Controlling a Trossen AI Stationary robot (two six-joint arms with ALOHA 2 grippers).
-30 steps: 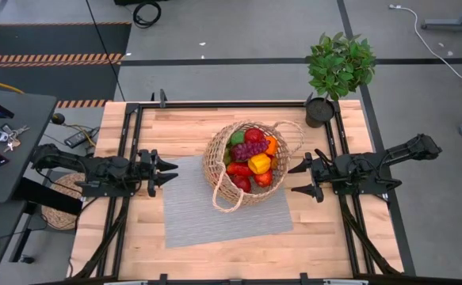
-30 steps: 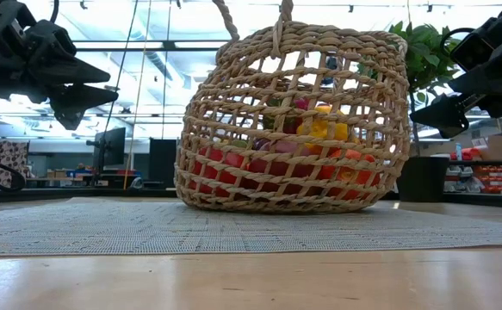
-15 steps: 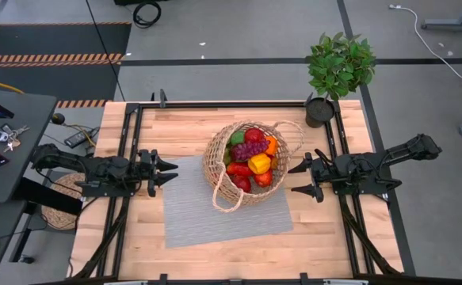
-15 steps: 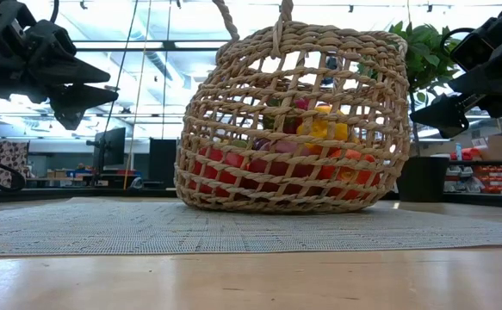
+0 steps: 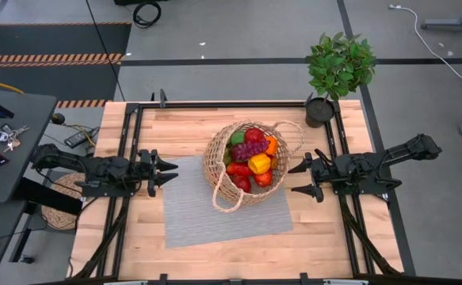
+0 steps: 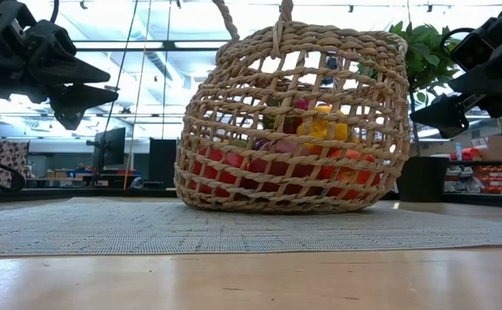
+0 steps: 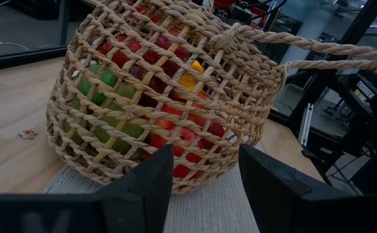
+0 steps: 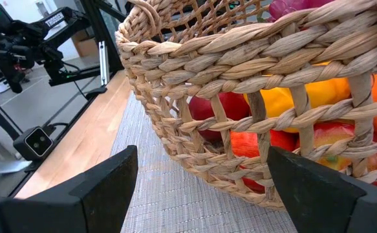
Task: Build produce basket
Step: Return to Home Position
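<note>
The tan wicker basket (image 5: 245,162) stands by its base on a grey mat (image 5: 223,199) at the table's middle, and it also shows in the low view (image 6: 292,120). The produce (image 5: 250,161) fills it: red apples, purple grapes, a yellow pepper, an orange and a green piece. One loop handle (image 5: 229,200) hangs over the near side. My left gripper (image 5: 171,173) is open and empty, left of the basket and clear of it. My right gripper (image 5: 295,179) is open and empty, right of the basket.
A leafy potted plant (image 5: 337,71) stands at the table's far right corner. A flat round woven mat (image 5: 60,207) lies beyond the table's left edge. Dark metal rails (image 5: 131,134) run along the table's left and right sides. Bare wood lies at the near edge (image 5: 231,257).
</note>
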